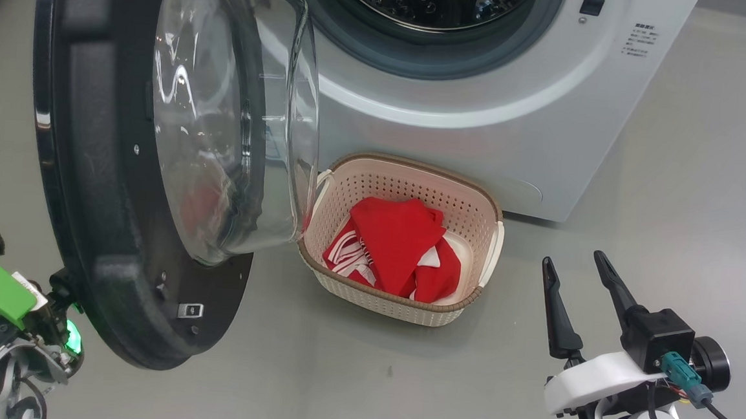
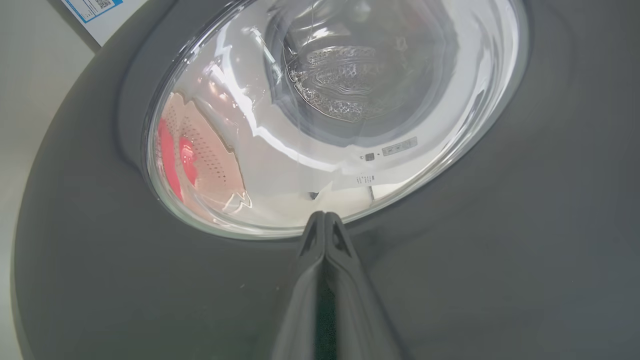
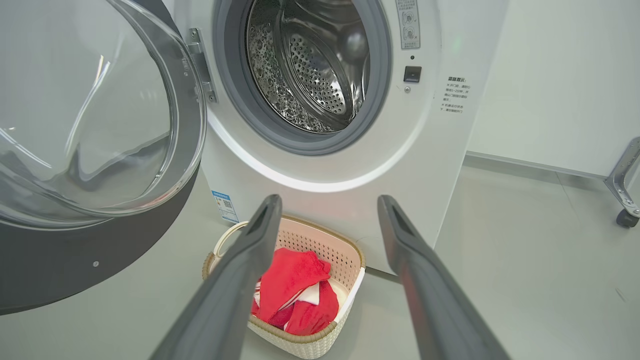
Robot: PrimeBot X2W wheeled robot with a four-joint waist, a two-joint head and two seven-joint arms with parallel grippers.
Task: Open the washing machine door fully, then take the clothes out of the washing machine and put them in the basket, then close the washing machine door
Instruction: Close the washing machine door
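The washing machine (image 1: 482, 112) stands with its door (image 1: 87, 218) swung out to the left, the glass bowl (image 1: 236, 110) facing the port. The steel drum (image 3: 310, 65) looks bare of fabric. Red clothes (image 1: 397, 243) with white stripes lie in the cream basket (image 1: 406, 189) on the floor before the machine. My left gripper (image 2: 325, 216) is shut with nothing in it. Its tips are at the door's dark outer face (image 2: 450, 250), by the lower rim of the glass, and I cannot tell if they touch. My right gripper (image 1: 572, 259) is open, right of the basket (image 3: 345, 255) and apart from it.
The grey floor (image 1: 672, 189) runs right of the machine and in front of the basket. A white wall (image 3: 550, 75) stands behind. A metal leg on a caster (image 3: 625, 200) is at the far right. My left wrist (image 1: 16, 317) sits low, behind the door's bottom rim.
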